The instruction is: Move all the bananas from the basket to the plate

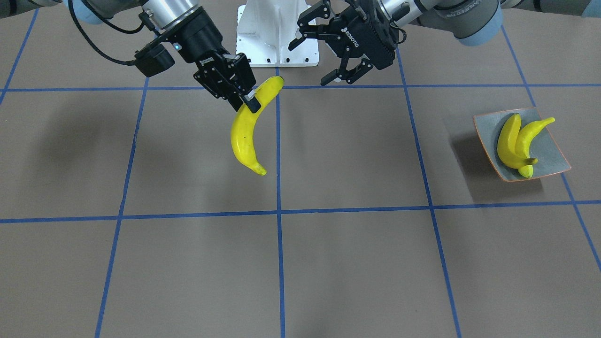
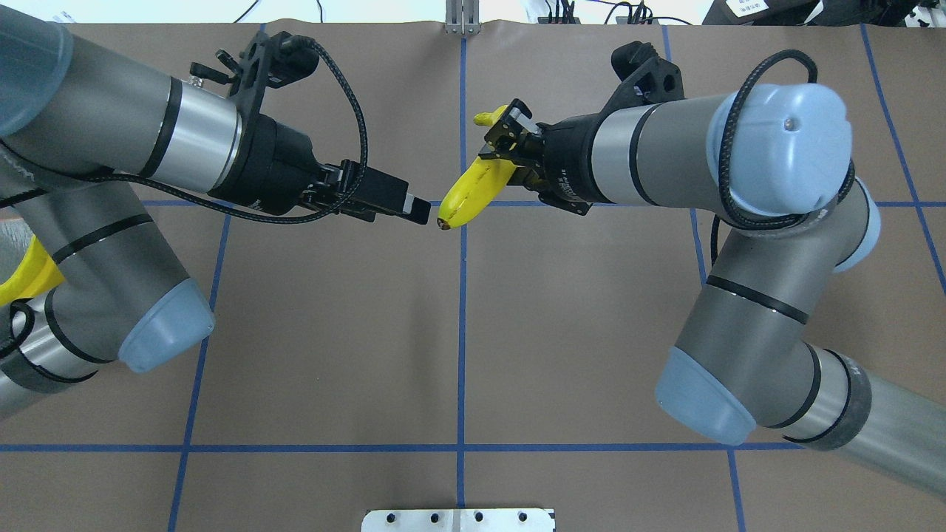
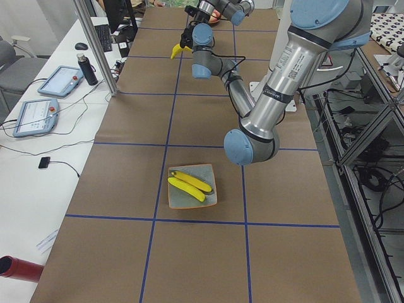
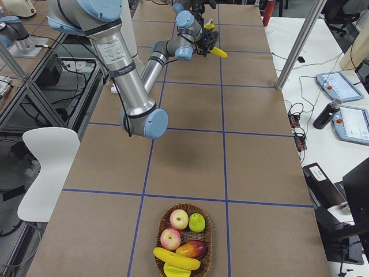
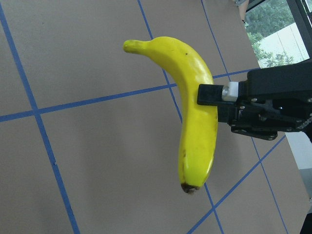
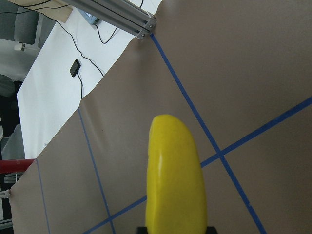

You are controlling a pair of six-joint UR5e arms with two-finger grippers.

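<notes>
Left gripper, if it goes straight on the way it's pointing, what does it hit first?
Probably the banana held in the right gripper: the left gripper, open, points at its dark-tipped end, and the left wrist view shows it straight ahead. Whether their heights match exactly is unclear.

Left hand (image 1: 308,64), jaws spread, near the banana (image 1: 243,136) hanging from right hand (image 1: 249,101); small gap between. Bare worktop (image 1: 357,155) onward to plate (image 1: 553,154); two bananas (image 1: 508,141) crowd its middle.
</notes>
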